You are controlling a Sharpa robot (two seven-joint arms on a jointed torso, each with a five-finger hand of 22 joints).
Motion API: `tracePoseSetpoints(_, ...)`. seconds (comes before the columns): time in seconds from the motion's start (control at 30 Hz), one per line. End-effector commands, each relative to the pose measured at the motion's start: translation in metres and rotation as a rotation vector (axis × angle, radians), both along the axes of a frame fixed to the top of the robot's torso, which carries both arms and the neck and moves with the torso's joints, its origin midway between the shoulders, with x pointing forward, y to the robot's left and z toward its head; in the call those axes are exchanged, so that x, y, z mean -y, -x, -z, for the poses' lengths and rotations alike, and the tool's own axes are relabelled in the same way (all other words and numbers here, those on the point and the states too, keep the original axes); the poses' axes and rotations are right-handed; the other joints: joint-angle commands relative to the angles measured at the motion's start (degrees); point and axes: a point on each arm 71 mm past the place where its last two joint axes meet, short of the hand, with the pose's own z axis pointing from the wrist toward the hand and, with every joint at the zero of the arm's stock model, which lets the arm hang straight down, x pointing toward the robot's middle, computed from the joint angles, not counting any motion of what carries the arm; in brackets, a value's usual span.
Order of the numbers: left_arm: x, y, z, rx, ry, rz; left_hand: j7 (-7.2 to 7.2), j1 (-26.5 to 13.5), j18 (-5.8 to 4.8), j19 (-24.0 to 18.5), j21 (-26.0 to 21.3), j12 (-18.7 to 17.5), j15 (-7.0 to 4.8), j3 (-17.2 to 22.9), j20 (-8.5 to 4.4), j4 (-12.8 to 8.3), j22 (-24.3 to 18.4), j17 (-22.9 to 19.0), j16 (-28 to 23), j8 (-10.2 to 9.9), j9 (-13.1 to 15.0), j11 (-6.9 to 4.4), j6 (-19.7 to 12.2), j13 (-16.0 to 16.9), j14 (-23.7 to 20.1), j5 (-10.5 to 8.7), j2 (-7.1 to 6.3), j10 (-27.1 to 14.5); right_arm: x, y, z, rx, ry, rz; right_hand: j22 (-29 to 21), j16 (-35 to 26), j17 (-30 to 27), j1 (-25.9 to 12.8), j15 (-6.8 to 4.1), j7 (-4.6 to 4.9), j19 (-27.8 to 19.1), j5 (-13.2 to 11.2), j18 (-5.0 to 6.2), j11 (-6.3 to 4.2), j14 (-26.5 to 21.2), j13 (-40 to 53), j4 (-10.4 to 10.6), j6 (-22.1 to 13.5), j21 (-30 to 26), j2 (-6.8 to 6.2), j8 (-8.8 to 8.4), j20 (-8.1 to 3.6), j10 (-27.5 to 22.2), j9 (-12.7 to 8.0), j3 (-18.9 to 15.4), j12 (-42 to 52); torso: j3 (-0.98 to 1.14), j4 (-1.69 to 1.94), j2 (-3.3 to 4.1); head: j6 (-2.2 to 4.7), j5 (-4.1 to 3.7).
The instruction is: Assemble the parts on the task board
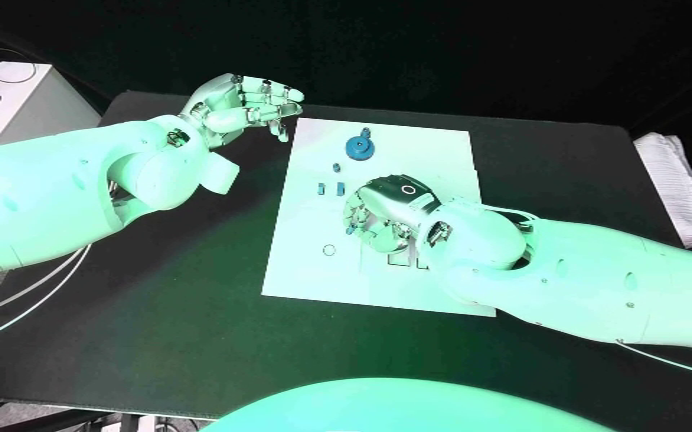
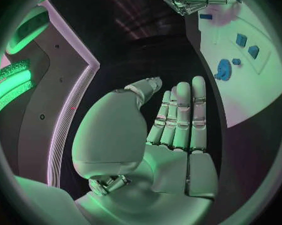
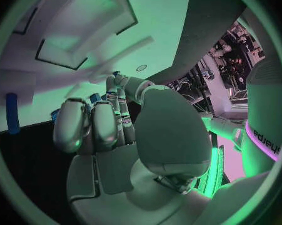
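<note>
The white board lies mid-table with small blue parts near its far edge, the right hand held above its middle, fingers curled down, grip hidden, while the left hand hovers empty beside the board's far corner, fingers loosely apart.

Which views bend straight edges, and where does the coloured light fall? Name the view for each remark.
Head view: green light tints both arms and the task board, whose edges stay straight. Left wrist view: fisheye curves the board's edge; the left hand glows green. Right wrist view: the board's slots bow; the right hand looks green-grey.
</note>
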Motion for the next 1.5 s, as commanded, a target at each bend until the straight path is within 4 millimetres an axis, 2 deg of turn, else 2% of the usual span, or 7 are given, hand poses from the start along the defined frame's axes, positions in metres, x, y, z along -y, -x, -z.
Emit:
tracePoseSetpoints(0.03, 0.002, 0.001, 0.000, -0.005, 0.009, 0.019, -0.01, 0.54, 0.85, 0.43, -0.30, 0.12, 0.16, -0.28, 0.09, 0.08, -0.05, -0.03, -0.35, 0.22, -0.09, -0.07, -0.29, -0.05, -0.37, 0.29, 0.19, -0.35, -0.001, 0.000, 0.002, -0.001, 0.026, -0.009, 0.06, 0.21, -0.05, 0.04, -0.48, -0.02, 0.37, 0.37, -1.06, 0.12, 1.93, 0.06, -0.08, 0.53, 0.20, 0.47, 0.20, -0.03, 0.40, 2.18, 0.33, 0.05, -0.02, -0.04, -0.02, -0.10, -0.01)
tracePoseSetpoints(0.83, 0.003, 0.002, 0.000, -0.010, 0.009, 0.024, -0.01, 0.57, 0.85, 0.45, -0.33, 0.09, 0.17, -0.30, 0.10, 0.09, -0.08, -0.03, -0.37, 0.24, -0.10, -0.05, -0.31, -0.09, -0.38, 0.29, 0.21, -0.45, -0.009, -0.003, 0.010, -0.027, 0.079, -0.026, -0.28, -0.07, -0.61, -0.33, -0.39, 0.09, 0.11, 0.49, -0.96, 0.25, 1.79, 0.10, -0.19, 0.18, -0.11, 0.42, 0.30, 0.04, 0.20, 2.55, 0.43, -0.11, 0.03, -0.01, -0.01, -0.37, -0.20)
tracePoseSetpoints(0.97, 0.003, 0.002, 0.000, -0.011, 0.008, 0.024, -0.01, 0.57, 0.85, 0.45, -0.33, 0.09, 0.17, -0.30, 0.10, 0.09, -0.08, -0.03, -0.37, 0.24, -0.10, -0.05, -0.31, -0.09, -0.38, 0.29, 0.21, -0.45, -0.009, -0.002, 0.011, -0.036, 0.075, -0.035, -0.98, 0.35, -0.41, -1.70, 0.05, 0.49, -0.52, 1.59, -0.79, 0.74, 1.71, -0.12, 0.01, -1.22, -0.84, -0.62, -0.21, 0.37, -1.61, 2.85, -0.34, -0.34, 0.01, -0.04, -0.06, -0.40, -0.21)
tracePoseSetpoints(1.13, 0.002, 0.001, 0.000, -0.011, 0.008, 0.023, -0.01, 0.57, 0.85, 0.45, -0.33, 0.09, 0.17, -0.30, 0.10, 0.09, -0.08, -0.03, -0.37, 0.24, -0.10, -0.05, -0.31, -0.09, -0.38, 0.29, 0.21, -0.45, -0.005, -0.003, 0.010, -0.029, 0.049, -0.027, -8.93, -5.53, -7.86, -4.00, 1.67, 1.68, -4.98, 1.38, 0.85, 2.53, -1.49, -1.72, 1.00, -4.41, -8.48, -3.58, -2.49, 1.74, -8.90, 2.32, -1.72, -0.29, 0.02, -0.07, -0.12, -0.21, -0.47)
tracePoseSetpoints(1.23, 0.002, 0.001, 0.000, -0.012, 0.007, 0.022, -0.01, 0.65, 0.85, 0.48, -0.38, 0.07, 0.18, -0.31, 0.10, 0.10, -0.12, -0.03, -0.42, 0.28, -0.10, -0.04, -0.31, -0.14, -0.39, 0.29, 0.28, -0.55, -0.002, -0.004, 0.008, -0.015, 0.026, -0.015, -15.13, -9.35, -12.84, -3.57, 2.41, 2.25, -8.64, 1.30, 2.15, 3.39, -4.52, -2.54, 0.81, -6.10, -14.68, -4.58, -3.74, 2.55, -13.08, 1.95, -2.73, 0.11, 0.04, -0.07, -0.10, -0.07, -0.52)
tracePoseSetpoints(1.3, 0.002, 0.001, 0.000, -0.013, 0.007, 0.023, -0.01, 0.65, 0.85, 0.48, -0.38, 0.07, 0.18, -0.31, 0.10, 0.10, -0.12, -0.03, -0.42, 0.28, -0.10, -0.04, -0.31, -0.14, -0.39, 0.29, 0.28, -0.55, 0.000, -0.005, 0.006, -0.004, 0.006, -0.005, -19.55, -12.49, -16.94, -2.95, 2.77, 2.44, -11.45, 1.33, 3.06, 3.74, -7.32, -2.70, 0.73, -6.70, -19.29, -4.56, -4.26, 2.99, -15.22, 1.80, -3.61, 0.49, 0.03, -0.08, -0.09, 0.01, -0.57)
tracePoseSetpoints(1.5, 0.001, 0.001, 0.000, -0.013, 0.006, 0.022, -0.01, 0.65, 0.85, 0.48, -0.38, 0.07, 0.18, -0.31, 0.10, 0.10, -0.12, -0.03, -0.42, 0.28, -0.10, -0.04, -0.31, -0.14, -0.39, 0.29, 0.28, -0.55, 0.003, -0.005, 0.003, 0.019, -0.035, 0.010, -20.69, -12.80, -18.31, -2.24, 3.01, 2.64, -12.43, 1.48, 3.32, 3.98, -8.69, -2.62, 0.72, -7.25, -20.79, -4.54, -4.83, 3.32, -16.89, 1.62, -4.85, 1.37, 0.06, -0.01, -0.02, 0.11, -0.65)
